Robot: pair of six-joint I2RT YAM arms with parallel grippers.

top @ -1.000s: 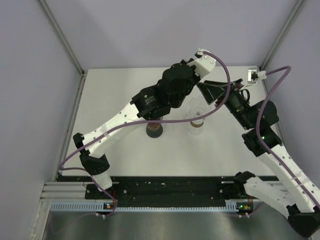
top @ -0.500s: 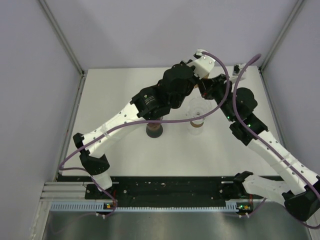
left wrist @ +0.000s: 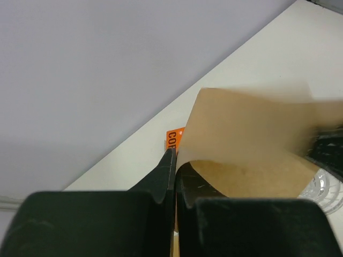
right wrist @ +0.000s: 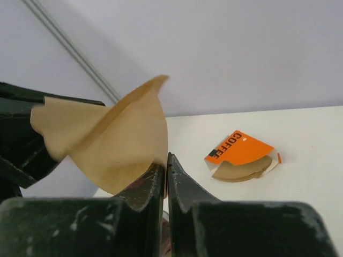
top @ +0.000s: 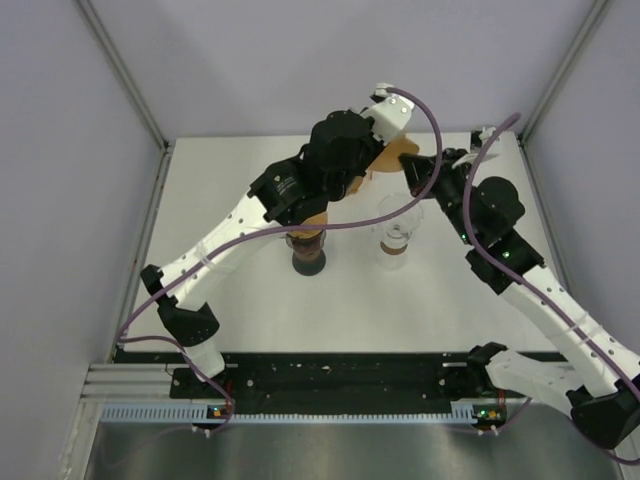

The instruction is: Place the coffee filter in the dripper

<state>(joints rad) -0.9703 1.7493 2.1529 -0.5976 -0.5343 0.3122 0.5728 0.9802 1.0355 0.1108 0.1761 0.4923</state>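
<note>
A brown paper coffee filter (top: 396,154) hangs in the air between both grippers, above and behind the clear glass dripper (top: 398,218). My left gripper (left wrist: 176,158) is shut on one edge of the filter (left wrist: 252,139). From the other side, my right gripper (right wrist: 166,159) is shut on the opposite edge of the filter (right wrist: 115,142), which spreads partly open between them. In the top view the left gripper (top: 376,160) and right gripper (top: 416,170) nearly meet. The dripper's ribbed rim (left wrist: 328,187) shows just below the filter.
An orange "COFFEE" filter pack (right wrist: 240,150) with several filters in it lies on the table near the back wall, also in the left wrist view as the pack (left wrist: 172,140). A dark brown cup (top: 308,258) stands left of the dripper under the left arm.
The right arm swung in from the right and its jaws closed on the filter's free edge. The left arm drew back and left a little, stretching the filter between the two grippers.
</note>
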